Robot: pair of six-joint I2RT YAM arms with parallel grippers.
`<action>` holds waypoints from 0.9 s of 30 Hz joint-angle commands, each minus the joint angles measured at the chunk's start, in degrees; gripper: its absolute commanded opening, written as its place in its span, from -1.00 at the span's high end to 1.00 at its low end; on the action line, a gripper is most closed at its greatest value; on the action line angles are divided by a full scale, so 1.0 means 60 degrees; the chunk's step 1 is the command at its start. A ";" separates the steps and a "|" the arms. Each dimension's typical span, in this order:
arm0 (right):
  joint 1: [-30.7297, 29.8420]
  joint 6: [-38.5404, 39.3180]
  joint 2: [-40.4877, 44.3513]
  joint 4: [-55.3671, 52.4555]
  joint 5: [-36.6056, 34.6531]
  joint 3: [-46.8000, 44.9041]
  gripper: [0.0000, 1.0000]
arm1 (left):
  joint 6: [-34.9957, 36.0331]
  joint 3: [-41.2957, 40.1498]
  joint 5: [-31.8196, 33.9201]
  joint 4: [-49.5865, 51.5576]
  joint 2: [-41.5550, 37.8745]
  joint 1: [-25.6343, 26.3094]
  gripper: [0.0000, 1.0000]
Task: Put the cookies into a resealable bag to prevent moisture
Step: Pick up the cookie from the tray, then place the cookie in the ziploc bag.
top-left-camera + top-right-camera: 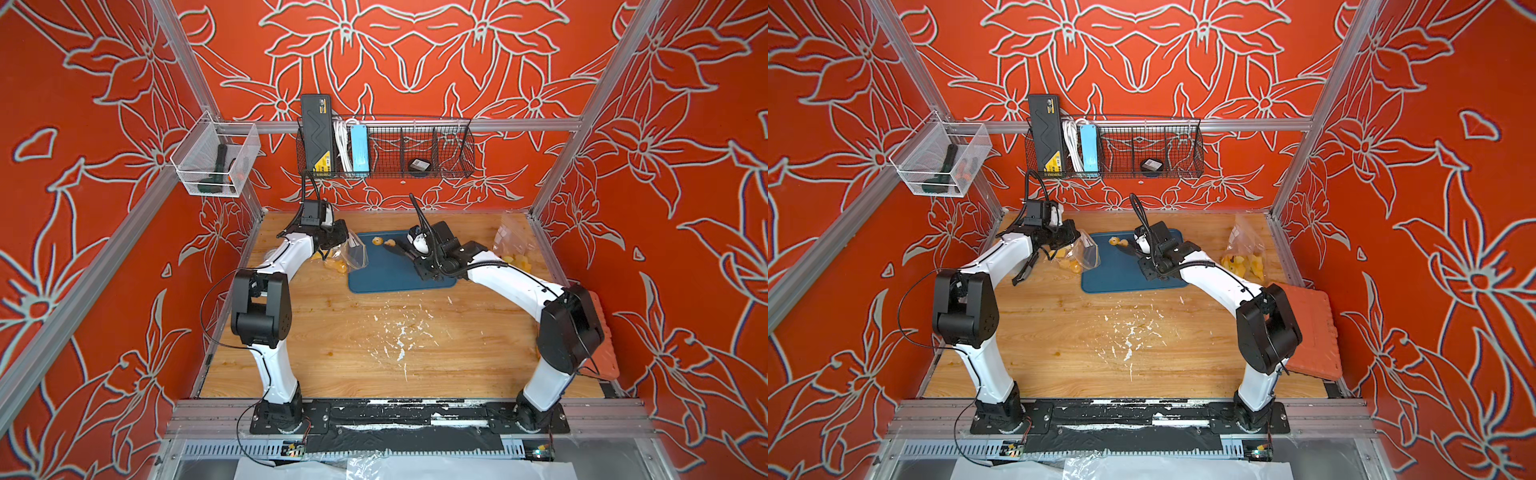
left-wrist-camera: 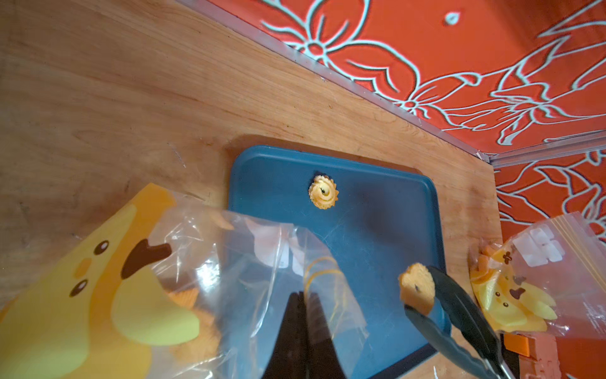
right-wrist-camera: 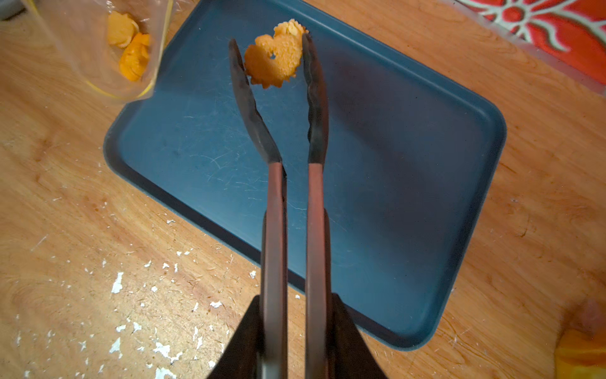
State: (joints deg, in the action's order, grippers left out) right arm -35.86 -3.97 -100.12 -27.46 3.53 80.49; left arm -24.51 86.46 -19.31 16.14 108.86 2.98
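While clamped round the tongs (image 3: 275,213), held one cookie (image 3: 273,57) between the tong tips with the right gripper (image 3: 296,300), over the blue tray (image 3: 410,164). Pinched the rim of the clear bag (image 2: 262,262) with the tightly closed left gripper (image 2: 303,297). Had a second cookie (image 2: 323,192) lying on the tray, several more cookies (image 3: 131,49) inside the bag.

- Worn, pale wood-grain worktop (image 3: 82,183), flecked with white chips.
- Dark blue plastic tray (image 3: 410,157), matt, finely scratched.
- Clear, glossy plastic-film bag (image 2: 262,249), creased, part printed yellow.
- Black tongs (image 3: 316,124): matt ridged tips, smooth reddish-brown arms.
- Orange cookie (image 3: 283,64), rough and porous.
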 commanded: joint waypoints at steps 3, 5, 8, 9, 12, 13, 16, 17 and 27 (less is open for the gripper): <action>-0.0025 0.0239 0.0281 0.0413 0.1473 0.0159 0.38 | 0.0017 -0.0177 -0.0102 0.0088 0.0064 0.0045 1.00; -0.0084 0.0303 0.0211 0.0460 0.1769 0.0253 0.38 | 0.0009 -0.0218 -0.0223 0.0092 0.0115 0.0043 1.00; -0.0145 0.0294 -0.0015 0.0459 0.2107 0.0555 0.40 | 0.0038 -0.0215 -0.0276 0.0064 0.0087 0.0042 1.00; -0.0159 0.0275 -0.0138 0.0435 0.2216 0.0687 0.41 | 0.0056 -0.0225 -0.0319 0.0053 0.0088 0.0045 1.00; -0.0241 0.0240 -0.0507 0.0288 0.2636 0.1145 0.46 | 0.0059 -0.0228 -0.0486 0.0034 0.0109 0.0045 1.00; -0.0260 0.0214 -0.0610 0.0272 0.2722 0.1275 0.47 | 0.0091 -0.0218 -0.0526 0.0034 0.0109 0.0045 1.00; -0.0389 0.0210 -0.0957 0.0141 0.2817 0.1680 0.51 | 0.0129 -0.0256 -0.0601 0.0005 0.0072 0.0045 1.00; -0.0424 0.0221 -0.1076 0.0090 0.2825 0.1817 0.54 | 0.0130 -0.0258 -0.0626 0.0005 0.0066 0.0045 1.00; -0.0541 0.0047 -0.2364 -0.0594 0.2206 0.2948 0.64 | 0.0162 -0.0273 -0.0752 -0.0038 -0.0031 0.0044 1.00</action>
State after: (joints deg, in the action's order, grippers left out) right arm -38.92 -3.49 -112.97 -29.47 18.20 95.29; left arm -24.27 85.34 -22.87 16.23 109.03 3.01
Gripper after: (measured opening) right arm 0.265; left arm 0.047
